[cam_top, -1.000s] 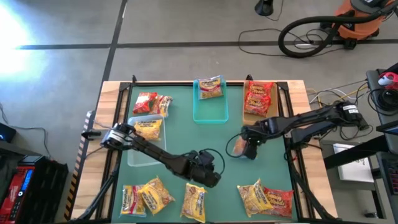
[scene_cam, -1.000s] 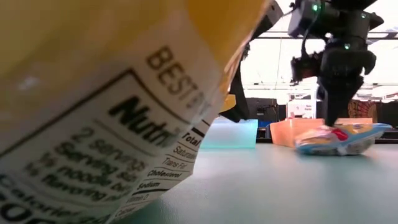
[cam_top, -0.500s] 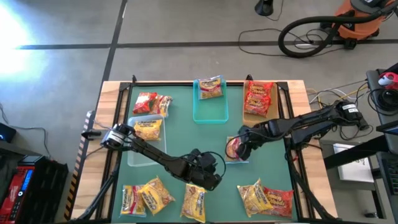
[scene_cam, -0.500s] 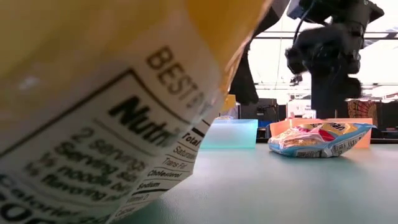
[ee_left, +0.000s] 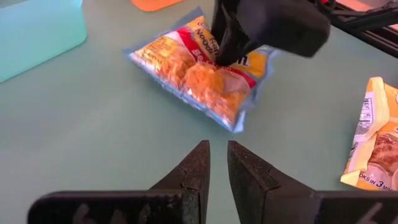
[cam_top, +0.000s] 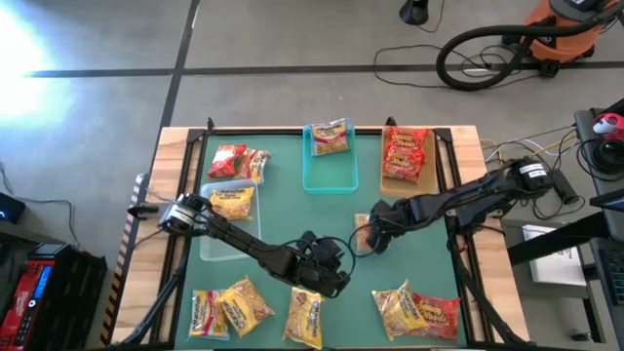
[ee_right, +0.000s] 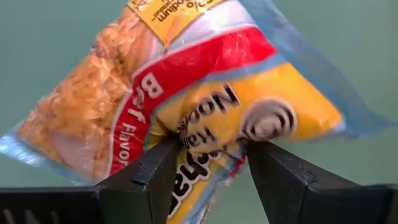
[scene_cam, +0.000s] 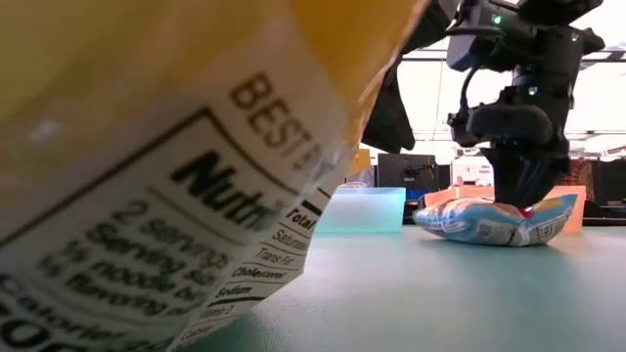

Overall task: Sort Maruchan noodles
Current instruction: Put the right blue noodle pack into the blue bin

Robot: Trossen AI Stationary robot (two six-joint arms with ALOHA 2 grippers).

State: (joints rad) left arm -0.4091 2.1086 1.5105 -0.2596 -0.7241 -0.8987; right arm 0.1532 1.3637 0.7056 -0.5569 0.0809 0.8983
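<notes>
One Maruchan noodles packet, yellow with a red band and pale blue edges, lies mid-table on the green mat. My right gripper comes down on it and is still part open. My left gripper is shut and empty. It hovers a short way off on the packet's near left side and points toward the packet. Other packets lie in the trays and along the near edge. My right gripper presses on the packet's printed upper face near its middle with its two parted fingers, and the wrapper puckers there. The fingers come steeply from above. In the low view the packet seems to rest on the mat, roughly flat.
A teal tray at the far middle holds one packet. A tan tray holds red ones and a clear tray a yellow one. Loose packets lie at far left and near. One packet blocks most of the low view.
My right gripper has come down and a little toward the table's left, rolling its wrist, and has stayed part open. The packet has shifted left with it and turned on the mat. My left gripper has stayed in place, its wrist turning slightly.
</notes>
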